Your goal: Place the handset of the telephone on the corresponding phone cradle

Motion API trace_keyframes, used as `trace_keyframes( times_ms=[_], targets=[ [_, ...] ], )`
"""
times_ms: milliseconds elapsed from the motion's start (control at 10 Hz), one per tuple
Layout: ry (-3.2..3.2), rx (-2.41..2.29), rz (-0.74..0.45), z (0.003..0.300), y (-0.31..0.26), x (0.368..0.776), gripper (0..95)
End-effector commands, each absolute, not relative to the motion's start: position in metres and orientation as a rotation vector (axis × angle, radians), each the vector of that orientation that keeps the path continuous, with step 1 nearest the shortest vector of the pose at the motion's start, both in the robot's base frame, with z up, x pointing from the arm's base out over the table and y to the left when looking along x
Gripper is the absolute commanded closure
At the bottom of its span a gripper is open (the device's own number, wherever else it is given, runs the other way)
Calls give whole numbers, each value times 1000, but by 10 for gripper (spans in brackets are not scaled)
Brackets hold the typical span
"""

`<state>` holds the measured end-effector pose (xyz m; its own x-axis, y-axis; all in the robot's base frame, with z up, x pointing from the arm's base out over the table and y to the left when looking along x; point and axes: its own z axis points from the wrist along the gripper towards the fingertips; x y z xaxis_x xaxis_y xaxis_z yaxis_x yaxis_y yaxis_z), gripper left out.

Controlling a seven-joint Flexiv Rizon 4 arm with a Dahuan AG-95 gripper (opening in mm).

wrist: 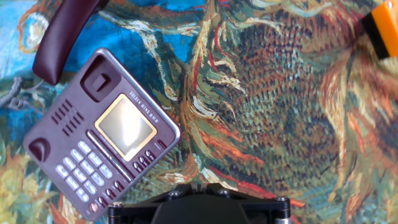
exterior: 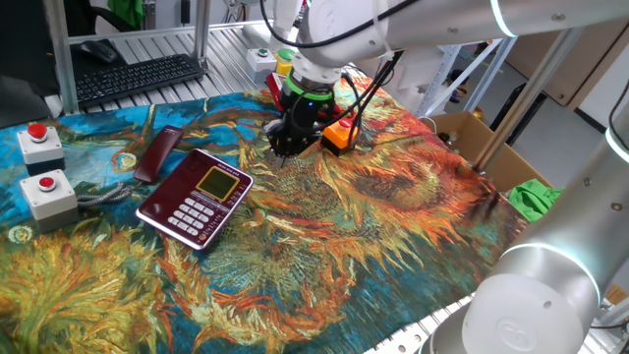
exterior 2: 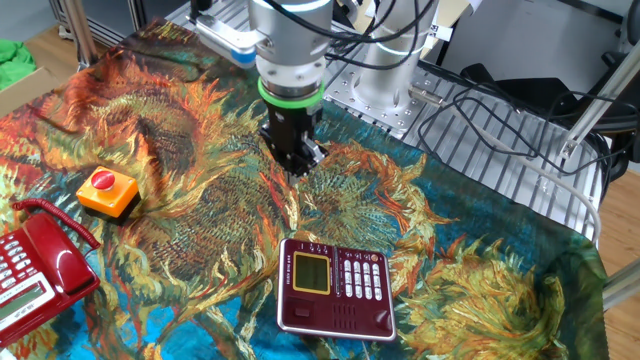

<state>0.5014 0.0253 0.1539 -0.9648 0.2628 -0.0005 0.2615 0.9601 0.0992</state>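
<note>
The handset point(exterior: 158, 155) is lying off the telephone point(exterior: 196, 197), resting on the painted cloth point(exterior: 393, 226) just beside the base's far left corner, its lower end close to that corner and its upper end angling away. In the hand view it is showing as a dark maroon bar point(wrist: 62, 37) at the top left, partly cut off by the frame edge, with a bit of grey coiled cord point(wrist: 15, 99) trailing out near it. It looks like rigid moulded plastic, probably light and somewhat slick, so a grip across its slim middle, with the fingers closing on the two long sides, is likely holding it best and keeping it balanced; the cord may be tugging a little as it is lifted.

Moving right, the phone cradle point(wrist: 59, 115) is running along the left side of the base, empty, with the yellow screen point(wrist: 125, 126) and white keys beside it.

Further right, the gripper point(exterior: 282, 147) is hovering over bare cloth, well apart from the handset and holding nothing. Its fingertips appear close together, but whether they are fully together cannot be told from these views. An orange button box point(exterior: 339, 136) is sitting just beyond it.
</note>
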Motion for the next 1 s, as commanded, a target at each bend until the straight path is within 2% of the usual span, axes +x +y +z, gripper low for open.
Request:
trace_keyframes(
  times_ms=[100, 700, 1000],
  targets=[
    [3097, 493, 160, 152, 30, 502, 950],
    [3095, 478, 175, 144, 36, 504, 950],
    [3083, 547, 162, 143, 38, 519, 950]
  ],
)
